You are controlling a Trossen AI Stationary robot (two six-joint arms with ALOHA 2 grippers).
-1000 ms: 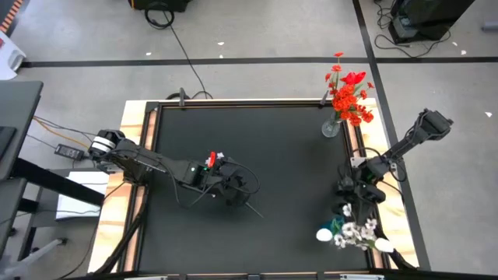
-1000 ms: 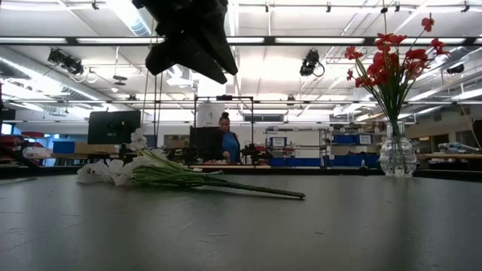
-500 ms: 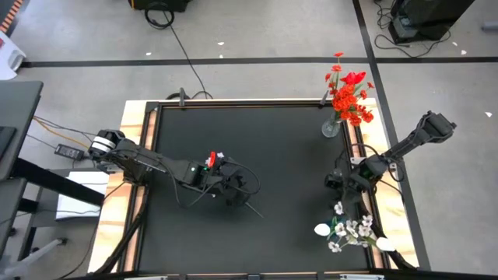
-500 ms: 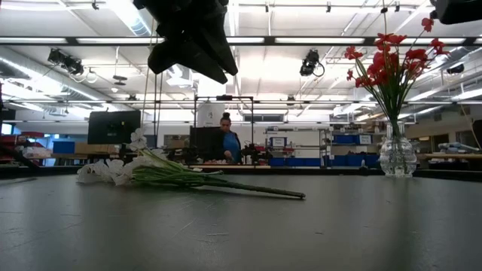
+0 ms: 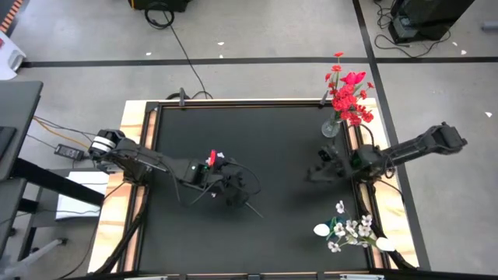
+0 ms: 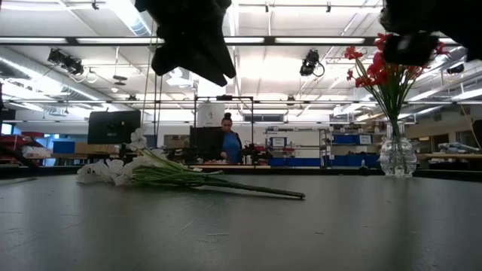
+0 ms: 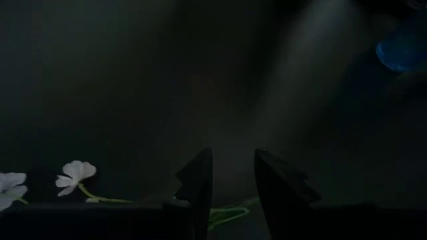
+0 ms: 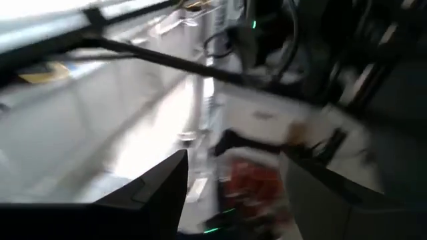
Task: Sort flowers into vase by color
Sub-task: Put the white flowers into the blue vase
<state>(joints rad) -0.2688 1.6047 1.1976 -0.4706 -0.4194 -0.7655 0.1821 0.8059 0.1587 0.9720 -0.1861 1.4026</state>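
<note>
left gripper (image 5: 237, 193) sits over the table (image 5: 272, 132) w/ its arm coming in from the table's left edge; it's a bit left of table centre, toward the front half. left wrist view: its fingers (image 7: 197, 180) are parted by a narrow gap, nothing between them, dark table surface below, a white bloom (image 7: 75, 172) and a bit of green stalk near the tips. a thin stalk pokes out from under that gripper in the high view; can't tell whether it touches.

table centre: bare black surface, wide open from the left gripper across to the right side; back half of the table also bare up to the back edge.

right of centre: right gripper (image 5: 320, 169) hangs above the table, arm reaching in over the right edge. right wrist view shows its fingers (image 8: 162, 192) spread wide apart, holding nothing; the rest there is blurred.

vase (image 5: 332, 127) stands at the back right corner, just inside the table edge, holding the red flowers (image 5: 347, 97); right gripper is near the vase, toward the front of it, apart. low view: vase (image 6: 397, 154) upright, red blooms above it.

white flowers (image 5: 350, 231) stand in a blue vase at the front right corner, well apart from the other vase, close to the right edge, blooms toward the front. low view: another white bunch lies flat under the left gripper, stalks (image 6: 226, 185) pointing across the table.

person (image 6: 228, 143) in the room behind, well beyond the table.
</note>
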